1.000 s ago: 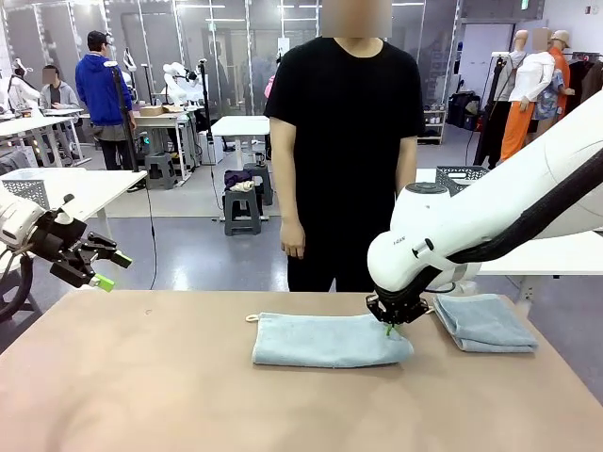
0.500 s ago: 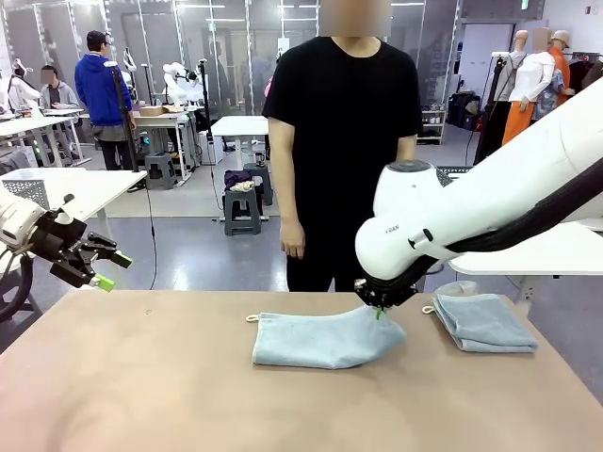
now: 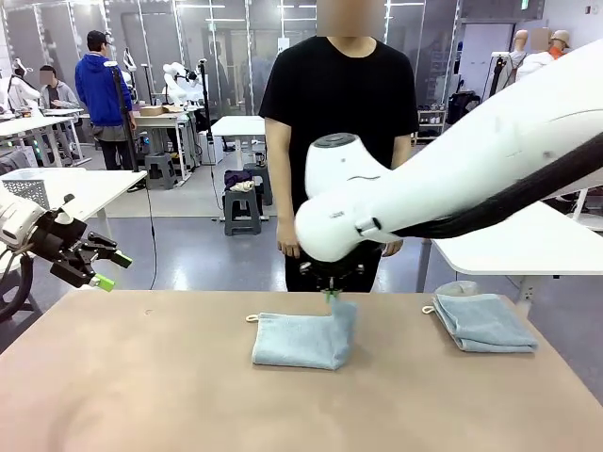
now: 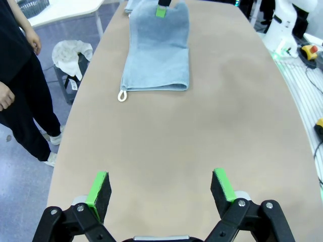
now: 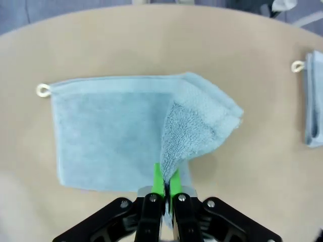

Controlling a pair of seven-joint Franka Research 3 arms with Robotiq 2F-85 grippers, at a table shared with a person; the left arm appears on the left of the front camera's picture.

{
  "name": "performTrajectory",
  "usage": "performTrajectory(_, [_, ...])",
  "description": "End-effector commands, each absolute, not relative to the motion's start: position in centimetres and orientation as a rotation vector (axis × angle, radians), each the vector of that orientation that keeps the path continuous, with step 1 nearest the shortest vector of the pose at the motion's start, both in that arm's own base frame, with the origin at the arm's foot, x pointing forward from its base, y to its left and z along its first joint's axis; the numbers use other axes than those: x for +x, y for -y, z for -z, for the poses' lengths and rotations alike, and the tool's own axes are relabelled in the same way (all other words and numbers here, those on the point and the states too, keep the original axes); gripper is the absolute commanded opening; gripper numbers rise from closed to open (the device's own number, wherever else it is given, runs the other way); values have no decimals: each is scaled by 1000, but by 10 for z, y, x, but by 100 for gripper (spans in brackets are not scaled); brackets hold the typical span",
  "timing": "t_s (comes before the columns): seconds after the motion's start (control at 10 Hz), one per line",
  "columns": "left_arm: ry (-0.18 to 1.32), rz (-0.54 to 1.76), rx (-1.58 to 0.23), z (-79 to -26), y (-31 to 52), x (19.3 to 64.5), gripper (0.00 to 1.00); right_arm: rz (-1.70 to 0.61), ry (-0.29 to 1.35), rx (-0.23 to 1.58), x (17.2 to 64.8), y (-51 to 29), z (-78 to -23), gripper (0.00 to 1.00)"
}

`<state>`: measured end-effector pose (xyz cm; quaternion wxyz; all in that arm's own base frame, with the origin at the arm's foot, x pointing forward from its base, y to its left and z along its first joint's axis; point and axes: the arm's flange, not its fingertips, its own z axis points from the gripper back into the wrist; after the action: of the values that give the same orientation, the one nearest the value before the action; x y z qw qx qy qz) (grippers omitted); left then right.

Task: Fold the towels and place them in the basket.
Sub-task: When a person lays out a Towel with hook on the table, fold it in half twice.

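Towel (image 3: 301,341) lies mid-surface, right end lifted by right pincer (image 3: 333,296) clamped on its edge, evidently for folding leftward. Left pincer (image 3: 102,268) idles apart, far left.

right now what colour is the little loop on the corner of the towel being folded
White, on the light blue-grey towel; the loop shows best in the right wrist view.

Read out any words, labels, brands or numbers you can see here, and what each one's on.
No text can be read.
Small dark print on the right arm's white housing: too blurred to read.
High on the far wall, a green sign: too small to read.
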<state>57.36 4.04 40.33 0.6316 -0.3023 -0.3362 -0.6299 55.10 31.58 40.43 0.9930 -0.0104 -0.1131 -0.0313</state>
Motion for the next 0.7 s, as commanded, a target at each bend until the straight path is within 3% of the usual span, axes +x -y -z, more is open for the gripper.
performTrajectory(0.0, [773, 1445, -688, -406, -41, 573, 100, 119, 178, 9, 582, -353, -388, 0])
performTrajectory(0.6, [773, 1445, -688, -406, -41, 573, 100, 103, 91, 106, 582, -408, -358, 0])
